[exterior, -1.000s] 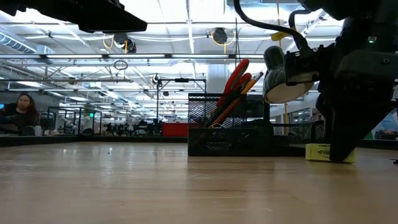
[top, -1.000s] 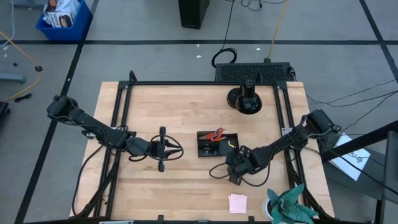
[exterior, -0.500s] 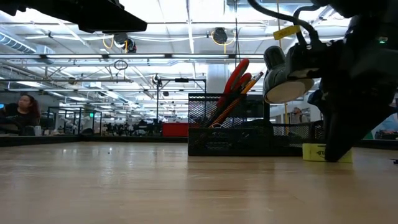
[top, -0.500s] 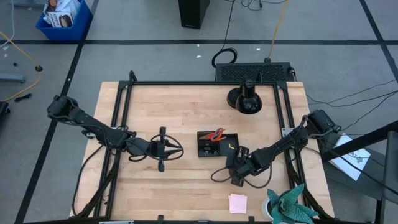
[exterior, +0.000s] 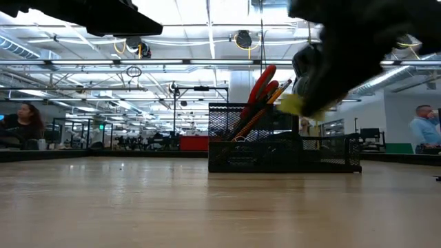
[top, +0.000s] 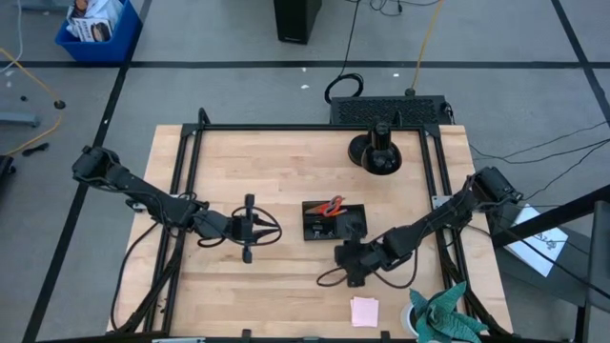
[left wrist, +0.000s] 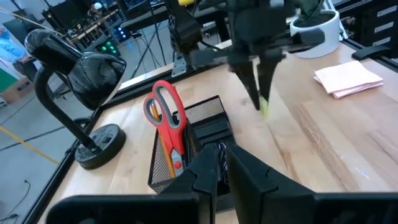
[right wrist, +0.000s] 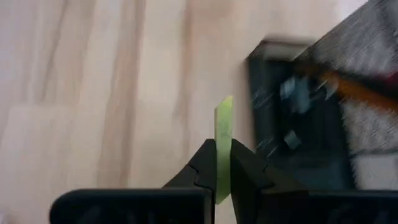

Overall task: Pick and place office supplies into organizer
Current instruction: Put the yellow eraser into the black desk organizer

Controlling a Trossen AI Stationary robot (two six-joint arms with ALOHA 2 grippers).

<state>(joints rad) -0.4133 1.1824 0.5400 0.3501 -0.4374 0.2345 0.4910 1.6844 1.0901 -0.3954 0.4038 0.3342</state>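
The black mesh organizer stands mid-table, with the red-handled scissors and orange pencils upright in its tall compartment. My right gripper is just near of the organizer, shut on the tiny yellow-green piece, which also shows in the low view and the left wrist view. My left gripper waits slightly open and empty to the organizer's left. The pink sticky-note pad lies flat near the front edge. My right gripper pinches the yellow-green piece between its two fingers, on its two flat faces near one end. The fingers point down from above. The piece is lifted clear of the table, and its free end sticks out beyond the fingertips.
A black lamp with a round base stands at the back right. A teal-green potted plant stands at the front right corner. A black frame rail runs round the table. Bare wood lies in front of the organizer.
My right gripper has risen with the yellow-green piece, which has gone from resting on the table to hanging clear of it. The gripper has also gone a little toward the table's left edge, along the organizer's near side.
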